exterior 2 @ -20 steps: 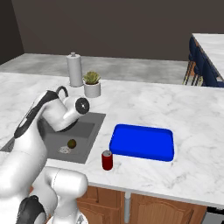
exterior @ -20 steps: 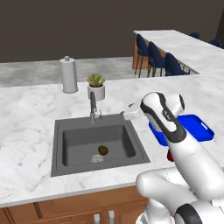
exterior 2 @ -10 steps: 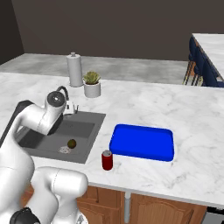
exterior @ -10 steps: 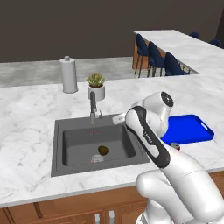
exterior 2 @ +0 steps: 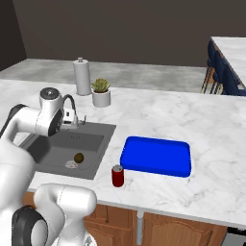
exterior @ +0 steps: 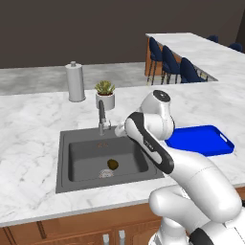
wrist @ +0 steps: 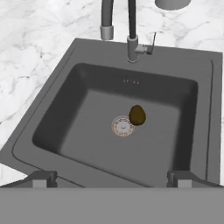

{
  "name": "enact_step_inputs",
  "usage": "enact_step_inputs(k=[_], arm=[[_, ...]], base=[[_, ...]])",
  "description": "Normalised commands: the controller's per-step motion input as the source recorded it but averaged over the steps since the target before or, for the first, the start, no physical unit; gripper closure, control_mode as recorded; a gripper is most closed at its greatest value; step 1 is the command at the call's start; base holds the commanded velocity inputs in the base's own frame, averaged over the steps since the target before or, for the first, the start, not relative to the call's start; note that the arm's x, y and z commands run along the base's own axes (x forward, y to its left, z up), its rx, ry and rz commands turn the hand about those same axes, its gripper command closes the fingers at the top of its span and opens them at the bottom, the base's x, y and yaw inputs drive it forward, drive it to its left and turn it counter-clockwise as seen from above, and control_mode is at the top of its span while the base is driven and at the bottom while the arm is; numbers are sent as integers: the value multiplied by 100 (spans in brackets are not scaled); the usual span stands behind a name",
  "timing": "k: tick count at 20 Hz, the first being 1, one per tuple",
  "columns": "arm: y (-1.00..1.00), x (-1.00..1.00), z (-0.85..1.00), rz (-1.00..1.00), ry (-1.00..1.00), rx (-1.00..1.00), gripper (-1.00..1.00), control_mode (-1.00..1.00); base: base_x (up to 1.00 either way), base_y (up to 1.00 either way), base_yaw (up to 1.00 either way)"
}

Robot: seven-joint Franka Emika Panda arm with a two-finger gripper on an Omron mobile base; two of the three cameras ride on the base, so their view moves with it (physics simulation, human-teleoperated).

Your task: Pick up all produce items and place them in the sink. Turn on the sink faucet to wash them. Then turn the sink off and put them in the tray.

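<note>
Brown-olive produce item [wrist: 137, 114] lying beside the drain [wrist: 123, 127] in the sink [wrist: 100, 78], gripper [wrist: 111, 178] spread wide, empty, facing the faucet [wrist: 132, 41]

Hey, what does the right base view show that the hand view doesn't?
Right base view alone: blue tray, red can, paper-towel roll, succulent. Hand view alone: the faucet's side lever up close, and the tips of the open pincer. Both: the dark sink, the faucet, and the brown produce item lying beside the drain.
</note>
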Motion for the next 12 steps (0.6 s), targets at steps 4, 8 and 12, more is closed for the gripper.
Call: enact_step_inputs(k=[4, 8, 12], arm=[[0, 7, -33, -2, 4, -11, -100, -100], [0, 18, -32, 0, 5, -6, -100, -100], [0, 20, -27, 0, 0, -2, -100, -100]], base=[[0, 0, 0], [0, 0, 0], [0, 0, 0]])
